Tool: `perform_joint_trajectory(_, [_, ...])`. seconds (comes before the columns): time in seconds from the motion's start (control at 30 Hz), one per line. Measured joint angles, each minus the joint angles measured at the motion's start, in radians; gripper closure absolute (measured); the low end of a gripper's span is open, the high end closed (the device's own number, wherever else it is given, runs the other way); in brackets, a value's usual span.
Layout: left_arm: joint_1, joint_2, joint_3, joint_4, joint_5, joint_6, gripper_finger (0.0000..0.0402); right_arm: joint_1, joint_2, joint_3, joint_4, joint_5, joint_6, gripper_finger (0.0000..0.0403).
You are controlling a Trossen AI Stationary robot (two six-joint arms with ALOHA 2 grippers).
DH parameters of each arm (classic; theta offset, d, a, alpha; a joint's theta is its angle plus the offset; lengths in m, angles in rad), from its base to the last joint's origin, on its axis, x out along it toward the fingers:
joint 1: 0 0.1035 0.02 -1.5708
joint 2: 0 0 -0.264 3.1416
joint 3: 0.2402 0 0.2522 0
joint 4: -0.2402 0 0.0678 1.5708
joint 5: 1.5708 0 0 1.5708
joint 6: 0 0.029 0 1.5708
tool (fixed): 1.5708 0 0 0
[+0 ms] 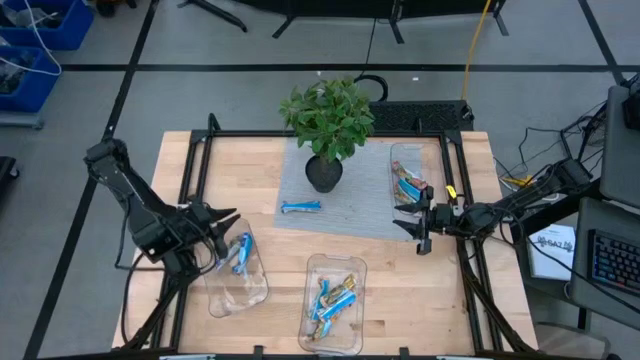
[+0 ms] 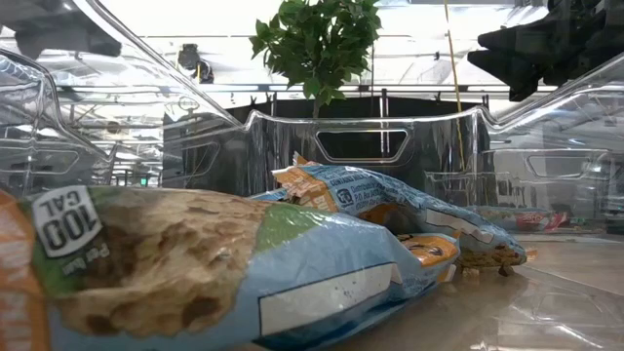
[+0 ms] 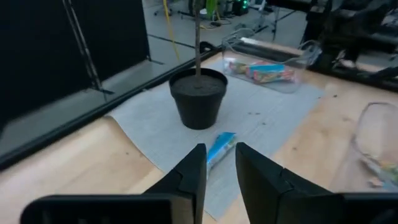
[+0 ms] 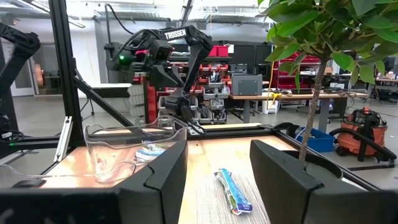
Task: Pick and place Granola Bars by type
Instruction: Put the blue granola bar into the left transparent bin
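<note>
Left tool (image 1: pixel 222 228) hovers over the left clear tray (image 1: pixel 236 275), arm reaching in low from the tabletop's (image 1: pixel 450 300) left edge, elbow bent. Its fingers (image 3: pixel 189 177) stand apart with a narrow gap, nothing between them. Blue bars (image 1: pixel 240 253) lie in that tray right under the tool tip.

Right tool (image 1: pixel 418 228) sits beside the right tray (image 1: pixel 408 178), arm stretched almost flat from the right edge. Fingers (image 4: pixel 163 174) partly open, empty.

One blue bar (image 1: pixel 301 207) lies alone on the grey mat (image 1: pixel 350 210), between the two tools, just beside the potted plant (image 1: pixel 328 125). More bars (image 1: pixel 333 298) are in the front-centre tray (image 1: pixel 335 305), colourful ones (image 1: pixel 410 187) in the right tray.
</note>
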Motion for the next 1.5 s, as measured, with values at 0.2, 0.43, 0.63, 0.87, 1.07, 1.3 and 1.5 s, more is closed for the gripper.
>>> perform_joint_trajectory(0.2, [0.167,-0.021,-0.095,0.33,0.025,0.405,0.0335,0.0,0.0,0.0,0.0,0.0,-0.014,0.0236])
perform_joint_trajectory(0.43, [0.406,-0.176,-0.321,0.845,0.245,0.867,0.0392,0.0,0.0,0.0,0.003,0.001,-0.028,0.0236])
perform_joint_trajectory(0.63, [0.672,-0.331,-0.506,1.357,0.614,1.25,0.038,0.0,0.0,0.0,0.008,0.002,-0.021,0.0236])
perform_joint_trajectory(0.87, [0.984,-0.28,-0.512,1.564,0.981,1.334,0.0383,0.0,0.0,0.0,0.008,0.007,-0.019,0.0236])
perform_joint_trajectory(1.07, [1.123,-0.067,-0.407,1.554,1.062,1.334,0.0363,0.0,0.0,0.0,0.008,0.008,-0.026,0.0236])
perform_joint_trajectory(1.3, [1.171,0.204,-0.1,1.154,1.114,1.377,0.0286,0.0,0.0,0.0,0.006,0.008,-0.027,0.0236])
perform_joint_trajectory(1.5, [1.153,0.43,0.131,0.787,1.113,1.426,0.0215,0.0,0.0,0.0,0.0,0.008,-0.027,0.0236])
